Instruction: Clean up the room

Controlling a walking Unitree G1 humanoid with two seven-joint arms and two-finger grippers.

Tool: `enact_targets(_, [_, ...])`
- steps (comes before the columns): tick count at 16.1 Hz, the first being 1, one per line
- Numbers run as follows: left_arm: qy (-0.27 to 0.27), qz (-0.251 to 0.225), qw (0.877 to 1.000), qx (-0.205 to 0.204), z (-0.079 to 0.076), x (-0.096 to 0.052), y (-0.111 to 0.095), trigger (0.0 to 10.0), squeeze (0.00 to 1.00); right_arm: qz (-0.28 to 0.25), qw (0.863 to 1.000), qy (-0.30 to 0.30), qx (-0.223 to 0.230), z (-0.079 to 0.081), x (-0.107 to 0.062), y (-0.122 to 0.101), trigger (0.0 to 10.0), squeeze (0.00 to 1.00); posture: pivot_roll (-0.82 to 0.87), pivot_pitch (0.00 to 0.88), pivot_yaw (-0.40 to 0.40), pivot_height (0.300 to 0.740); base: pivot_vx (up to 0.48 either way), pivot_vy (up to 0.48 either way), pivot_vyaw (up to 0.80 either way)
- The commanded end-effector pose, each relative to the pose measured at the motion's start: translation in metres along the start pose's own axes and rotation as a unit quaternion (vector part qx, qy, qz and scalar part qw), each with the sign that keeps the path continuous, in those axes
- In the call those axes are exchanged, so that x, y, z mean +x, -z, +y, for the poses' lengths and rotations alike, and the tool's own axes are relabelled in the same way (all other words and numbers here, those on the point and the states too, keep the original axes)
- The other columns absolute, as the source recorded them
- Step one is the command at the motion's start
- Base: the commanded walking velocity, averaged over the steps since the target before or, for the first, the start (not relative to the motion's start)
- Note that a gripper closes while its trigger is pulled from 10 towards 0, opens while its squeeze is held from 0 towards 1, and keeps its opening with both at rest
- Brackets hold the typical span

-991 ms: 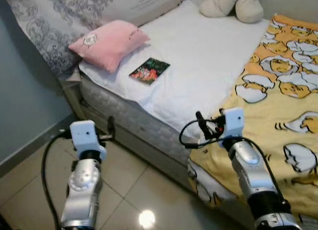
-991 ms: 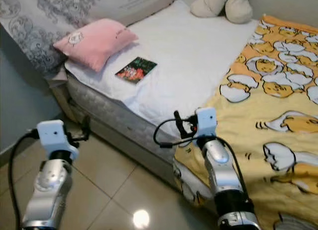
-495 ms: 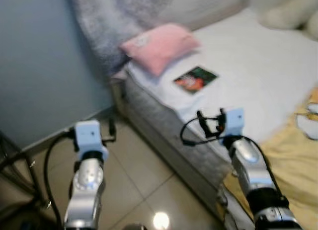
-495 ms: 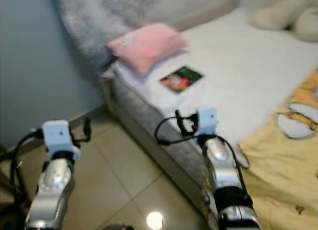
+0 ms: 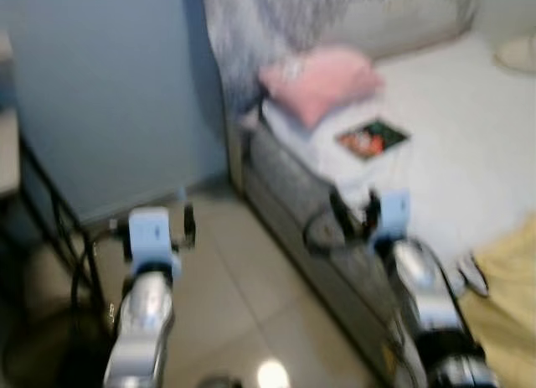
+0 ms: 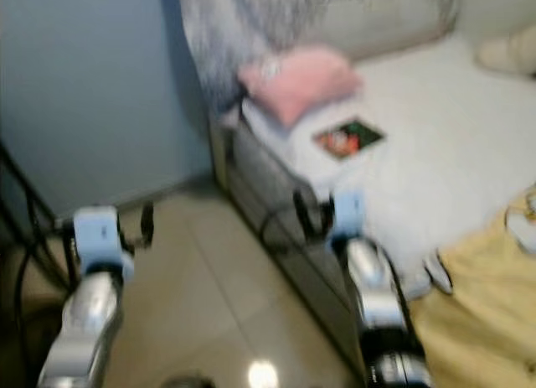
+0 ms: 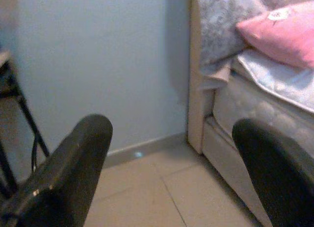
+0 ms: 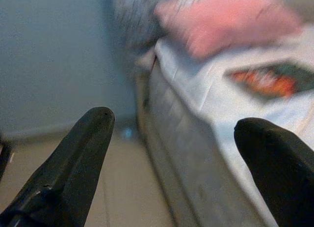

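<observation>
Your left claw (image 7: 167, 168) and right claw (image 8: 171, 163) both gape wide, empty. The book (image 5: 373, 140) lies flat on the bed (image 5: 469, 153), beside the pink pillow (image 5: 322, 80). Likely thin, light, stiff: pinch an overhanging edge or corner.

Both eye views are smeared by blur. The small book (image 5: 373, 140) on the white sheet (image 6: 435, 145) shows as a red and dark patch, its cover unreadable. The pink pillow (image 6: 297, 80) has a pale mark too soft to make out. The yellow blanket (image 6: 481, 321) is cut by the right and near edges. A dark metal frame (image 5: 50, 229) at far left is cropped, its kind unclear.
</observation>
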State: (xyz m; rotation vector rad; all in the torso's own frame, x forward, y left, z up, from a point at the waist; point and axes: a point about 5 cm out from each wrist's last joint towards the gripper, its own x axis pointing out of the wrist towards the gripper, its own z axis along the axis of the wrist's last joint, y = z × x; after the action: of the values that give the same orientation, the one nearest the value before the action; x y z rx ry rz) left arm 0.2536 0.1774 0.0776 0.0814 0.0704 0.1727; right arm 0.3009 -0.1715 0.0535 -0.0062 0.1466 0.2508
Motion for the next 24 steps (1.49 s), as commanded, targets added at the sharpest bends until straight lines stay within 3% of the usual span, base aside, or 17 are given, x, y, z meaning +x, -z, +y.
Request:
enact_targets(1, [0.001,-0.004,1.000,-0.002,0.000,-0.001,-0.002,10.0,0.00,-0.020,1.000,-0.002,-0.003,-0.001,0.006,-0.011,10.0,0.00,-0.04,0.000,0.034,0.740,0.000,0.000,0.48])
enact_targets(3, [0.017,-0.013,1.000,-0.022,-0.001,-0.002,-0.005,10.0,0.00,-0.025,1.000,-0.002,-0.006,0.001,0.007,-0.013,10.0,0.00,-0.04,0.000,0.036,0.740,0.231,0.000,0.47])
enact_targets(6, [0.011,-0.044,0.999,-0.027,0.004,0.000,-0.015,10.0,0.00,-0.080,0.993,0.089,0.009,-0.020,0.003,-0.025,10.0,0.00,-0.04,0.000,0.040,0.740,0.469,0.000,0.15])
enact_targets(9, [0.072,-0.094,0.993,0.008,-0.006,0.005,-0.033,10.0,0.00,-0.082,0.988,0.118,0.051,-0.025,0.001,-0.022,10.0,0.00,-0.04,0.000,0.047,0.740,0.469,0.000,0.00])
enact_targets(14, [0.056,-0.077,0.995,-0.008,0.002,0.012,-0.030,10.0,0.00,-0.068,0.993,0.088,0.028,-0.014,0.005,-0.019,10.0,0.00,-0.05,0.000,0.059,0.740,0.466,0.000,0.00])
enact_targets(24, [0.053,-0.050,0.997,-0.037,-0.006,0.005,-0.017,10.0,0.00,-0.057,0.997,0.042,0.003,-0.009,0.004,-0.018,10.0,0.00,-0.06,0.000,0.057,0.740,0.467,0.000,0.63])
